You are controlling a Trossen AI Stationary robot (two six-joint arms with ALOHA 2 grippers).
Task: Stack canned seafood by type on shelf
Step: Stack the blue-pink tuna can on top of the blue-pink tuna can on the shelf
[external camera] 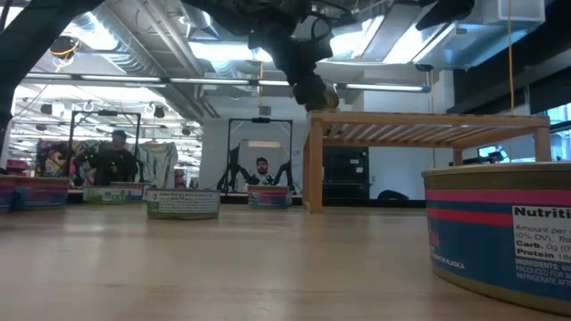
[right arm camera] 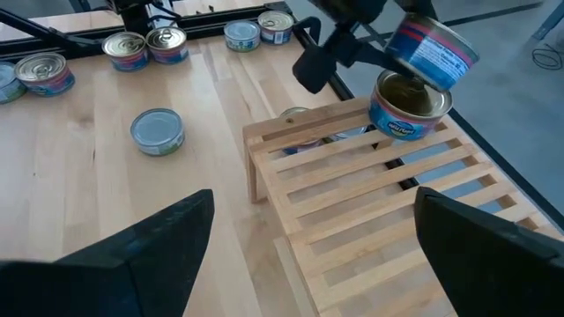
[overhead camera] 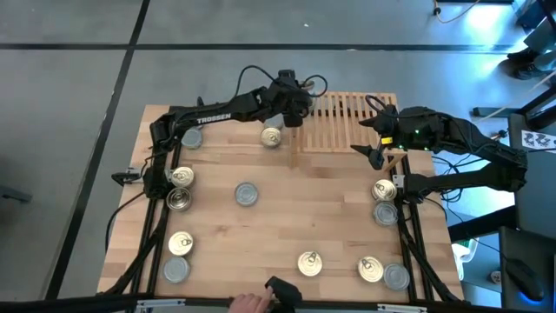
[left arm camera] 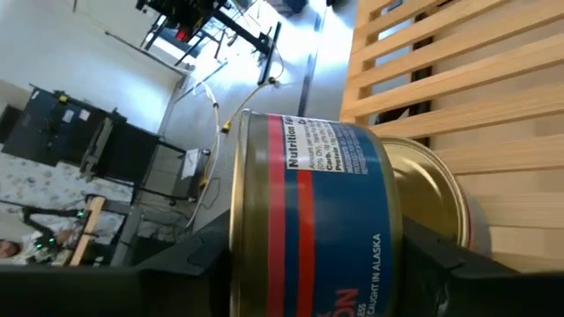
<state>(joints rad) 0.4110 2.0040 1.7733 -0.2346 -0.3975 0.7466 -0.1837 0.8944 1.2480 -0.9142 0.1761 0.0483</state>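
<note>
My left gripper (overhead camera: 291,109) hovers over the left end of the slatted wooden shelf (overhead camera: 347,122), shut on a blue tin with a red stripe (right arm camera: 432,48). Right below it a gold-topped blue tin (right arm camera: 405,110) stands on the shelf slats. My right gripper (overhead camera: 375,155) waits open by the shelf's near right corner, touching nothing. Other tins lie scattered on the tabletop: a gold-topped one (overhead camera: 271,136) beside the shelf, a silver-topped one (overhead camera: 247,194) in the middle, and pairs along the left, right and near edges. My left gripper pinches the blue tin by its flat top and bottom, one finger (left arm camera: 176,264) on each. The fingers slant down from the table's left. The tin is tilted and lifted over the tin on the shelf; whether the two touch, I cannot tell.
A person's hand (overhead camera: 252,303) with a dark object rests at the table's near edge. One tin (external camera: 500,232) stands close in front of the low camera. Most of the shelf's slats (right arm camera: 370,202) to the right of the standing tin are bare.
</note>
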